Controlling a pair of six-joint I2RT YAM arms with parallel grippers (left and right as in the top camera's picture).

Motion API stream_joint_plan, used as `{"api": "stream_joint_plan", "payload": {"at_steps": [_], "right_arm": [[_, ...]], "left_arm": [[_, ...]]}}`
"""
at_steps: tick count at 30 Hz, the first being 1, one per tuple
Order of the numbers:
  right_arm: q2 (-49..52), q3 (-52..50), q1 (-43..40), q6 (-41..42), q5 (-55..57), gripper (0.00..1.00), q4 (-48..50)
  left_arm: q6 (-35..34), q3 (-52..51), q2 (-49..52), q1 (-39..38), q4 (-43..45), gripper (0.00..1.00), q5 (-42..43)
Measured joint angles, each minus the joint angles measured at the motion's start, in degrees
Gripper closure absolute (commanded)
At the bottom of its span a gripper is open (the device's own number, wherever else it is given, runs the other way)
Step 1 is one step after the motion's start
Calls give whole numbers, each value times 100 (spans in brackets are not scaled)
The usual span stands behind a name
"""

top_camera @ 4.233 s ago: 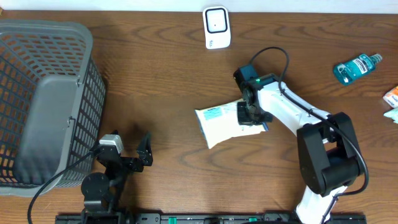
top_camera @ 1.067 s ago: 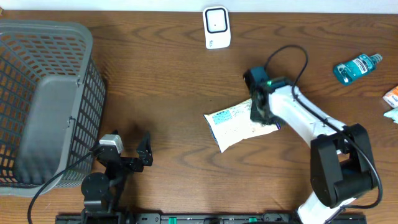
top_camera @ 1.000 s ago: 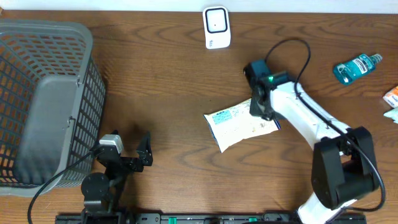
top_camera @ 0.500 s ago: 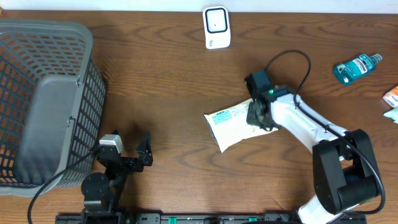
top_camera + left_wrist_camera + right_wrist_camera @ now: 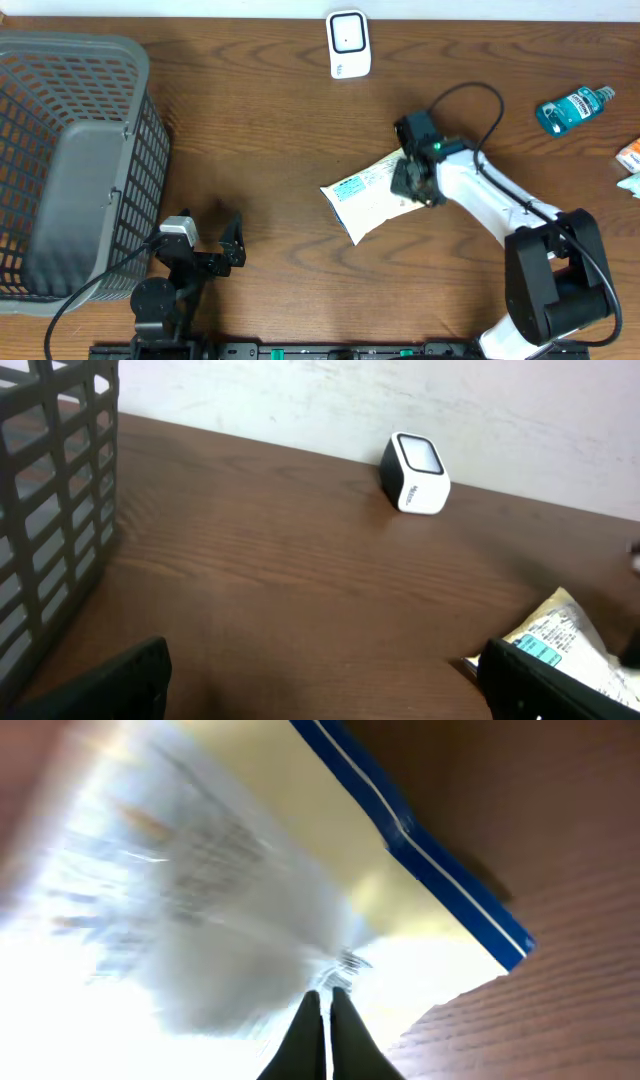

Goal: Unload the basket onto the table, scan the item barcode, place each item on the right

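Note:
The item is a white plastic bag (image 5: 362, 196) with blue print, lying slanted at the table's middle; its barcode is not discernible. My right gripper (image 5: 408, 178) is shut on the bag's right end. In the right wrist view the dark fingertips (image 5: 322, 1040) are pinched together on the blurred white film (image 5: 200, 900), which has a blue-edged seam (image 5: 420, 860). The white scanner (image 5: 349, 44) stands at the table's far edge, well apart from the bag. My left gripper (image 5: 232, 245) rests open near the front left; its view shows the scanner (image 5: 415, 473) and a corner of the bag (image 5: 575, 645).
A large grey mesh basket (image 5: 75, 160) fills the left side; its wall (image 5: 60, 490) shows in the left wrist view. A teal mouthwash bottle (image 5: 573, 107) and an orange box (image 5: 630, 155) lie at the right edge. Bare brown wood separates bag and scanner.
The right gripper has turned the bag: its left end has swung up and left and looks raised. Since the oldest frame the bag has shifted right. The left arm has stayed still.

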Motion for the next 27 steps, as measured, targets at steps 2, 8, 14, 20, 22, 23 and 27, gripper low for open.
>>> {"api": "stream_joint_plan", "payload": {"at_steps": [2, 8, 14, 20, 22, 23, 27], "right_arm": [[0, 363, 0, 2, -31, 99, -212], [0, 743, 0, 15, 66, 99, -225], [-2, 35, 0, 17, 551, 98, 505], [-48, -1211, 0, 74, 625, 97, 1751], [-140, -1414, 0, 107, 586, 98, 2020], [-184, -1484, 0, 118, 570, 99, 2120], [-216, -1526, -2, 120, 546, 99, 2138]], "left_arm": [[0, 0, 0, 0, 0, 2, 0], [0, 0, 0, 0, 0, 2, 2], [0, 0, 0, 0, 0, 2, 0], [0, 0, 2, 0, -4, 2, 2], [0, 0, 0, 0, 0, 2, 0], [0, 0, 0, 0, 0, 2, 2], [0, 0, 0, 0, 0, 2, 0]]}}
